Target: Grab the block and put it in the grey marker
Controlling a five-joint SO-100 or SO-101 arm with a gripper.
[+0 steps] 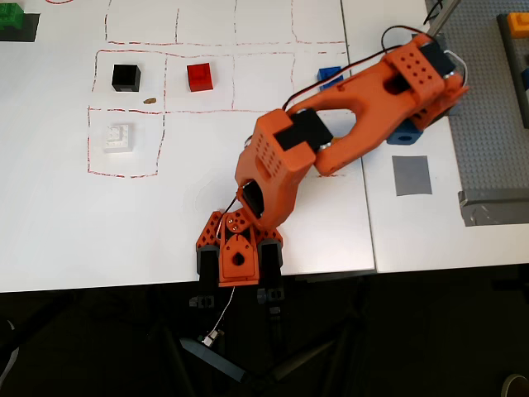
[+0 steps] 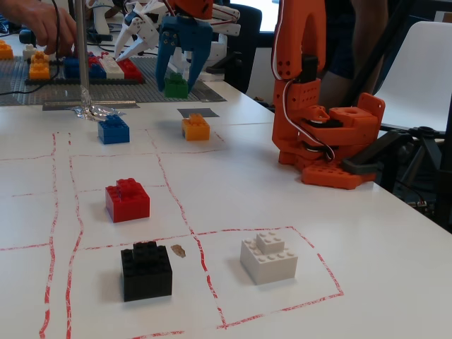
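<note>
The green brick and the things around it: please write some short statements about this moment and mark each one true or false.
1. The hand holds the green brick up in the air, above the table. True.
2. The green brick already lies on the grey square patch. False: it hangs above the table, held between the blue fingers.
3. The red brick sits nearer the fixed camera than the blue brick. True.
4. The orange-yellow brick is stacked on the blue brick. False: both stand apart on the table.
5. In the overhead view, the grey square patch is bare. True.
</note>
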